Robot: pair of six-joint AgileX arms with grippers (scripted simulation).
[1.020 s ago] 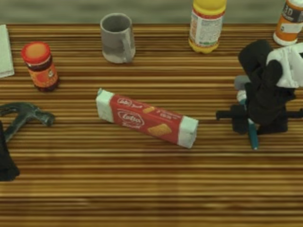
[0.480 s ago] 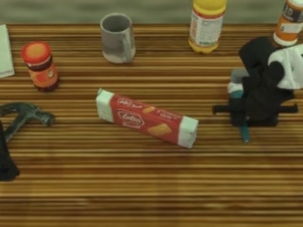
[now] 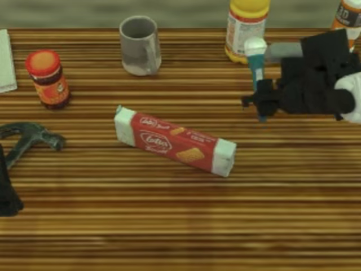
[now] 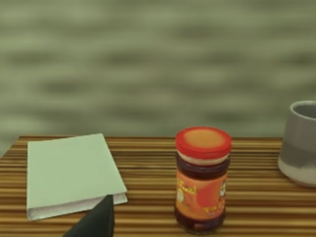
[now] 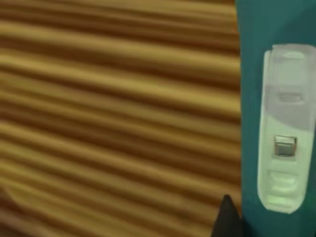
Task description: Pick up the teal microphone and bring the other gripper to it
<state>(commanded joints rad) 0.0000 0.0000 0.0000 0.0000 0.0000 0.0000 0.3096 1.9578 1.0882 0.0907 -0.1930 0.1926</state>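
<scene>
The teal microphone (image 3: pixel 257 70) hangs above the table at the far right, its pale head (image 3: pixel 255 45) pointing to the far edge beside a yellow bottle. My right gripper (image 3: pixel 263 103) is shut on its handle, with the black arm and white housing stretching off to the right. In the right wrist view the teal handle with its white strip (image 5: pixel 286 128) fills one side, and one black fingertip (image 5: pixel 228 219) rests against it. My left gripper (image 3: pixel 7 195) is parked at the table's left edge, open and holding nothing; one fingertip (image 4: pixel 98 219) shows in its wrist view.
A red biscuit pack (image 3: pixel 175 141) lies in the middle. A grey cup (image 3: pixel 139 45), the yellow bottle (image 3: pixel 245 28) and an orange-and-white bottle (image 3: pixel 345 17) stand along the far edge. At the left are a red-lidded jar (image 3: pixel 48 79), a hammer (image 3: pixel 28 138) and a pale book (image 3: pixel 5 59).
My right gripper has lifted the microphone off the table and carried it toward the far edge and a little left. The left arm has not moved.
</scene>
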